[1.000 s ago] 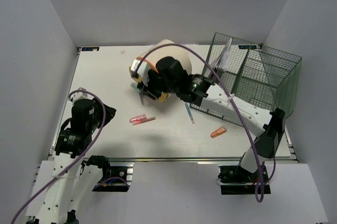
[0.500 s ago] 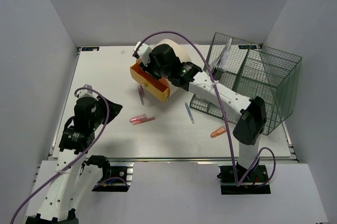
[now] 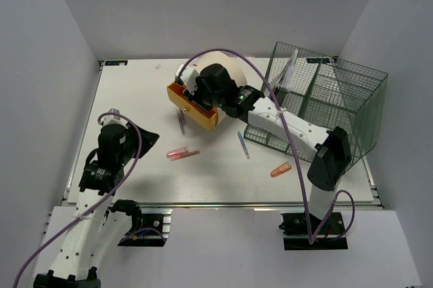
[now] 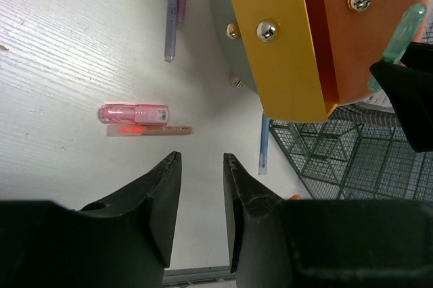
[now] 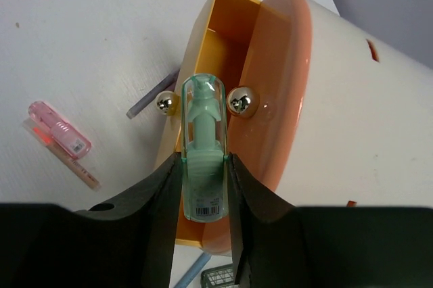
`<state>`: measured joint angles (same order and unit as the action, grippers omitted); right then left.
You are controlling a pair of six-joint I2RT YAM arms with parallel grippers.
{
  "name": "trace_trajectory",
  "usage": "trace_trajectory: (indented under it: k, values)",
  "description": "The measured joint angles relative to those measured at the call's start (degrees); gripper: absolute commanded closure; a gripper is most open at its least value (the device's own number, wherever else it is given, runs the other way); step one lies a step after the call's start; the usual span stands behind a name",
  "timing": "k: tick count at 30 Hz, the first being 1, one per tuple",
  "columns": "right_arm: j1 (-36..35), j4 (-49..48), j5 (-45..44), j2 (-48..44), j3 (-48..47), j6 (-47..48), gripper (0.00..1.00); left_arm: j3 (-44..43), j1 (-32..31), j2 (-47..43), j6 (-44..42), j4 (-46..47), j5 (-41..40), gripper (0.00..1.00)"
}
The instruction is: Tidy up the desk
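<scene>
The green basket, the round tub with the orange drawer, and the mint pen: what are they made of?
The basket looks like thin metal wire, painted dark green: you can see through its grid. The tub seems smooth cream plastic, its drawer glossy orange plastic with two shiny, mirror-like metal knobs. The pen in the right gripper looks like clear mint plastic.

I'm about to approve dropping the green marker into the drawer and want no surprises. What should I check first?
1. Right claw shut on green marker: ok.
2. Yellow drawer pulled open: ok.
3. Marker tip over the drawer's opening: cannot tell; it sits near the knobs.
4. Left claw open, empty: ok.
5. Left claw apart from drawer: ok.
6. Desk tidy: not ok; pink highlighter, blue pen lie loose.
</scene>
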<state>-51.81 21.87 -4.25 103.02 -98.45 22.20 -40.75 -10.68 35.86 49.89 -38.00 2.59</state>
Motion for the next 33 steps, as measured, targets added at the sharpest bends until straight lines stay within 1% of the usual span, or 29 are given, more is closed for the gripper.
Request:
trace_trajectory:
  k: [7,13,18,23,25,27,28,33]
  values:
    - [-0.11,-0.33,-3.98,1.09,-1.14,0.59,1.00,0.76,0.00,-0.33,0.83,0.63,-0.02,0.59]
    - [-0.50,-0.55,-5.35,2.38,-1.14,0.52,1.00,0.85,0.00,-0.44,1.18,0.66,-0.02,0.59]
    - [-0.70,-0.59,-6.16,3.37,-1.14,0.39,0.97,0.90,0.00,-0.33,1.20,0.74,-0.02,0.59]
    - [-0.83,-0.61,-6.62,3.91,-1.14,0.17,0.89,0.90,0.00,0.24,1.20,0.83,-0.02,0.59]
    - [-0.83,-0.61,-6.71,4.11,-1.14,-0.02,0.81,0.90,0.00,0.50,1.20,0.87,-0.02,0.59]
    - [-0.85,-0.59,-6.75,4.31,-1.14,-0.22,0.78,0.92,0.00,0.70,1.20,1.03,-0.02,0.59]
    - [-0.85,-0.57,-6.75,4.39,-1.14,-0.33,0.75,0.92,0.00,0.76,1.20,1.16,-0.02,0.59]
    - [-0.87,-0.26,-6.67,4.81,-1.16,-0.76,0.67,0.92,0.00,1.07,1.20,1.33,-0.02,0.59]
